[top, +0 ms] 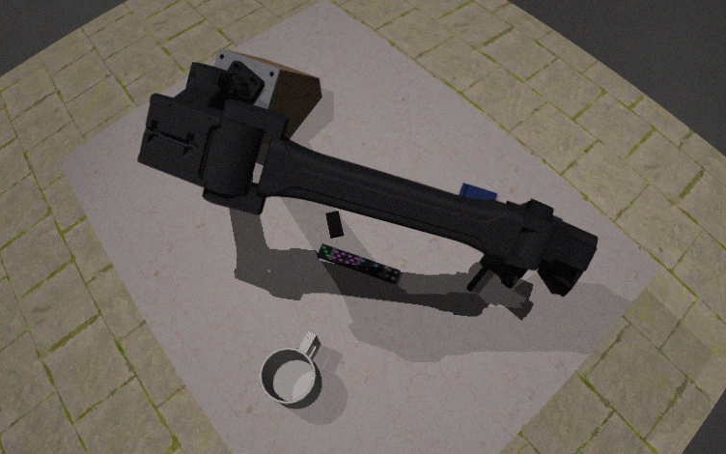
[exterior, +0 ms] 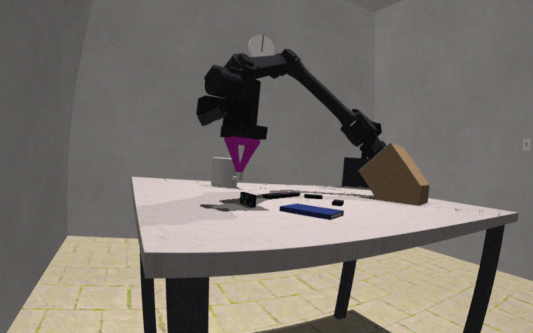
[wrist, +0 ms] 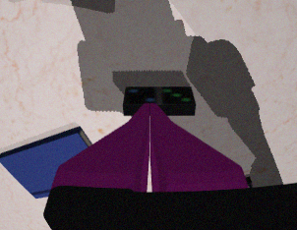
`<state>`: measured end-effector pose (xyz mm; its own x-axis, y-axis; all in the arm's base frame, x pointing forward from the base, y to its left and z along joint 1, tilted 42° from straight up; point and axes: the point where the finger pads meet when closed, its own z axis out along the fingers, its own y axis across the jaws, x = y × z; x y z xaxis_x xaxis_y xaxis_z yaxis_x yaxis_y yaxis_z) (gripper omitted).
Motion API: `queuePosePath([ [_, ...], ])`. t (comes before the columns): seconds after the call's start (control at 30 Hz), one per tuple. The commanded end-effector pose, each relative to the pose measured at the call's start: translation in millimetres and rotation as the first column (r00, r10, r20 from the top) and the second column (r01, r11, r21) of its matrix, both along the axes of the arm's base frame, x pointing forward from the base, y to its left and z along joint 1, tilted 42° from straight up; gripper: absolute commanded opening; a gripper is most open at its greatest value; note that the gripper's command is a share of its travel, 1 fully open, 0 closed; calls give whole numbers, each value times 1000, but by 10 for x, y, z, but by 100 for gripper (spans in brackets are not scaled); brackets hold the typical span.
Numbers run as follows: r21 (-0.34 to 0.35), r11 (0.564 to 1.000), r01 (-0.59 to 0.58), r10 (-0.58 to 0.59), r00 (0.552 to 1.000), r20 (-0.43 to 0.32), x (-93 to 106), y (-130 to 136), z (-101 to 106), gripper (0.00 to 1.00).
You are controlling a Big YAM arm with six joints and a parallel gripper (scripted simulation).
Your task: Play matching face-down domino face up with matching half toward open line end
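Note:
The line of dominoes [top: 359, 263] [exterior: 281, 194] lies flat and face up, with green and magenta pips at one end and pale pips at the other. One domino [top: 475, 280] [exterior: 248, 199] [wrist: 159, 95] stands on its long edge, apart from the line's pale-pip end; its face shows blue and green pips. A face-down domino [top: 334, 224] [exterior: 313, 196] lies near the line's green end. Another face-down domino [exterior: 337, 202] is hidden by the arm in the top view. My gripper [exterior: 239, 171] [wrist: 149, 113] is shut and empty, above the table; its tips overlap the standing domino in the wrist view.
A blue book [top: 478, 192] [exterior: 310, 210] [wrist: 44, 159] lies near the standing domino, partly behind the arm in the top view. A mug [top: 289, 377] [exterior: 223, 171] stands on the line's other side. A brown block [top: 298, 101] [exterior: 397, 176] stands by the arm's base.

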<state>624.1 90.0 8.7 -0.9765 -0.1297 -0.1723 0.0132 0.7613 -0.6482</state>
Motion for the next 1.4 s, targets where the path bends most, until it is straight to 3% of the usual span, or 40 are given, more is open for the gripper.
queuePosePath([
  [0.0,18,1000,-20,19,998,56,248,93,229,0],
  [0.07,18,1000,-20,19,998,56,248,93,229,0],
  [0.1,4,1000,-6,6,1000,13,50,28,64,0],
  [0.4,15,1000,-21,20,998,52,264,54,236,0],
  [0.63,15,1000,-21,20,998,52,264,54,236,0],
  [0.67,1,1000,-13,13,1000,4,61,1,67,0],
  [0.97,15,1000,-15,14,999,53,275,22,234,0],
  [1.2,15,1000,-15,14,999,53,275,22,234,0],
  [1.23,1,1000,-14,14,1000,4,65,-1,69,0],
  [1.37,7,1000,-12,11,1000,26,162,-3,142,0],
])
